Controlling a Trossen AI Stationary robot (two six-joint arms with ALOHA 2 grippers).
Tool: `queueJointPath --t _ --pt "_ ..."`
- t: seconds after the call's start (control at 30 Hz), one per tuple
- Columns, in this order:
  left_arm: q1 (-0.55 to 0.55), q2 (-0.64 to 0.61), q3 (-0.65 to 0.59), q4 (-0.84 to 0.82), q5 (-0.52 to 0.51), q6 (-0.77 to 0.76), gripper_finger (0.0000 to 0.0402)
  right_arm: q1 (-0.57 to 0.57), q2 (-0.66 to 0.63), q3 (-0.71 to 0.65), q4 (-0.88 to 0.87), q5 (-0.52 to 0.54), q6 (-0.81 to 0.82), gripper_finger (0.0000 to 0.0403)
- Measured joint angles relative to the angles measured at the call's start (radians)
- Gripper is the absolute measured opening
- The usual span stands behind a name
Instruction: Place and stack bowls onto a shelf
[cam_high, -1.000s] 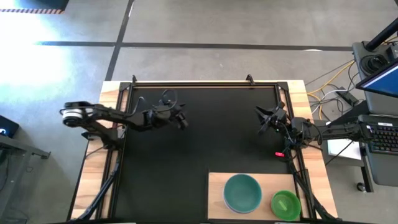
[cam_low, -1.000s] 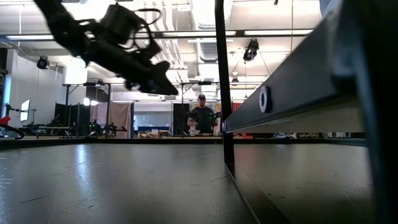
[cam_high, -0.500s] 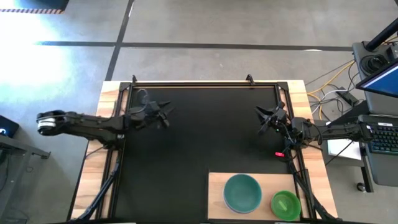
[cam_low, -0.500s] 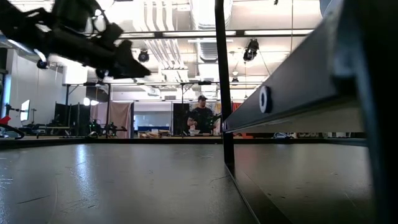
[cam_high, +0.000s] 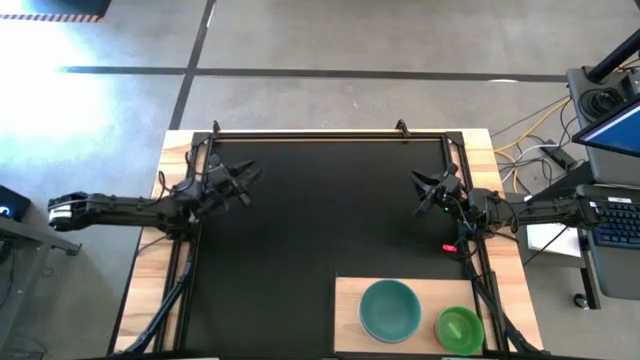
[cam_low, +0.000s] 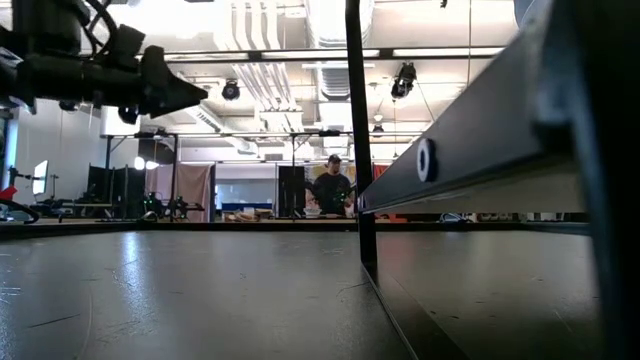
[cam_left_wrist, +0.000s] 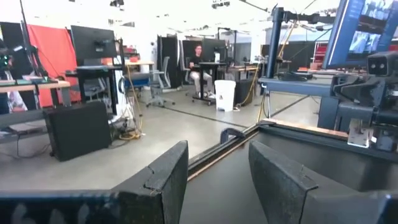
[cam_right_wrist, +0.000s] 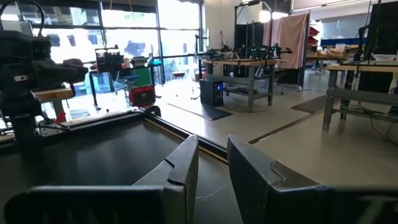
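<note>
Two bowl stacks on the shelf (cam_high: 349, 300); both grippers empty.
Teal-green bowl (cam_high: 390, 309) and light green bowl (cam_high: 459, 328) sit side by side; likely light, stiff, slick plastic, best pinched at rim. Left gripper (cam_high: 245, 177) and right gripper (cam_high: 423, 190), jaws parted, over mat edges.

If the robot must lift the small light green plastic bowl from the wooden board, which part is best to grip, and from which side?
Grip the rim of the small light green round plastic bowl, coming from straight above. It sits upright and open on the light wooden board, so one finger probably fits inside the wall and one outside. Choose the rim arc away from the larger teal-green plastic bowl close beside it. The right pincer is the nearer one.
</note>
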Motion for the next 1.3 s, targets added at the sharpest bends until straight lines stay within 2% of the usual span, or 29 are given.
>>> queueJointPath --t 0.23,0.63,0.93,1.1,1.3 --pt "0.000 -0.116 -0.067 0.004 0.000 0.029 0.0153 0.000 0.000 0.000 0.000 0.000 0.000 0.0075" --pt "0.000 -0.382 -0.072 -0.335 -0.001 0.007 0.0153 0.000 0.000 0.000 0.000 0.000 0.000 0.0075" --pt "0.000 -0.540 -0.072 -0.453 -0.009 0.018 0.0153 0.000 0.000 0.000 0.000 0.000 0.000 0.0075" --pt "0.000 -0.590 -0.072 -0.481 -0.009 0.020 0.0153 0.000 0.000 0.000 0.000 0.000 0.000 0.0075" --pt "0.000 -0.590 -0.063 -0.488 -0.009 0.022 0.0153 0.000 0.000 0.000 0.000 0.000 0.000 0.0075"
